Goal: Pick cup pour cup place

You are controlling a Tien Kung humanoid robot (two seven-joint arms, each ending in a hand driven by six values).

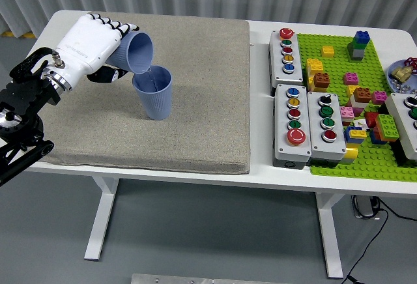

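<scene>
Held cup: a blue cup [135,52] tipped well over on its side, mouth facing right and down, its lip just above the rim of the second cup.
Receiving cup: a matching blue cup [154,93] upright on the grey mat [195,121], just below and to the right of the robot hand; whether the two rims touch is hard to tell.
Left robot hand: the white robot hand [88,46] is wrapped around the tilted cup's body — fingers [112,28] curled over the top, thumb side underneath.
Right robot hand: not in view.
Step in hand: the pour, judging by the steep tilt and the mouth aimed into the upright cup; a thin stream is flowing into it.
Next move calls for: rolling the wrist back so the held cup comes upright without nudging the standing one, then carrying it to a bare patch of mat and setting it down flat — the grip let go only once the base is settled.
Farther right of the robot hand: grey button boxes [306,124] and a green brick baseplate [365,154] with coloured bricks, well apart on the white counter [260,167].
</scene>
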